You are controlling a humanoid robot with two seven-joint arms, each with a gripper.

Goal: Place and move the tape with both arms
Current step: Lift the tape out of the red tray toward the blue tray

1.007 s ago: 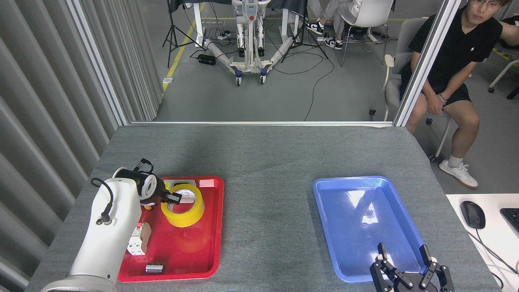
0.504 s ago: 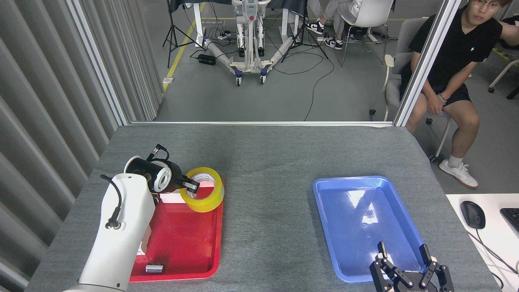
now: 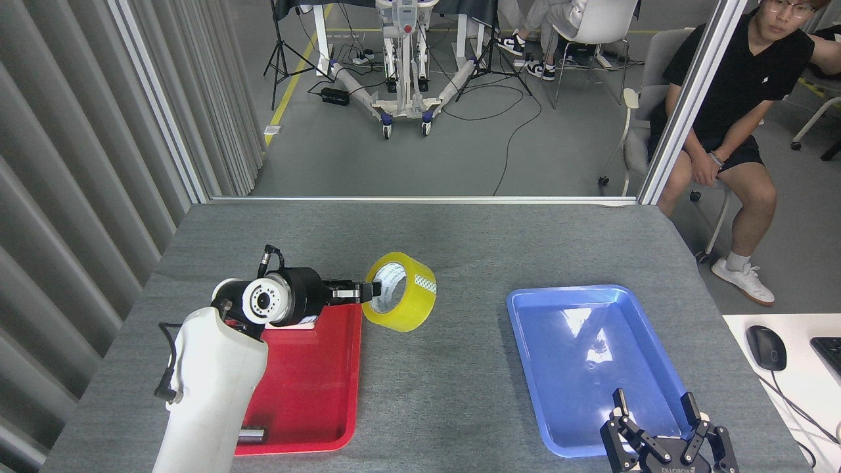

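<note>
Left gripper (image 3: 368, 292) has its fingers clamped on the rim of the tape (image 3: 399, 292), holding it tilted in the air over the grey counter (image 3: 433, 368), just past the right edge of the red tray (image 3: 315, 394). Right gripper (image 3: 657, 420) hovers at the near edge of the blue tray (image 3: 591, 355), fingers spread apart, holding nothing.

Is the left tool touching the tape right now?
Touching. The head view shows the left tool pinching the rim of the tape, one finger inside the core, the roll held beside the red tray.
</note>
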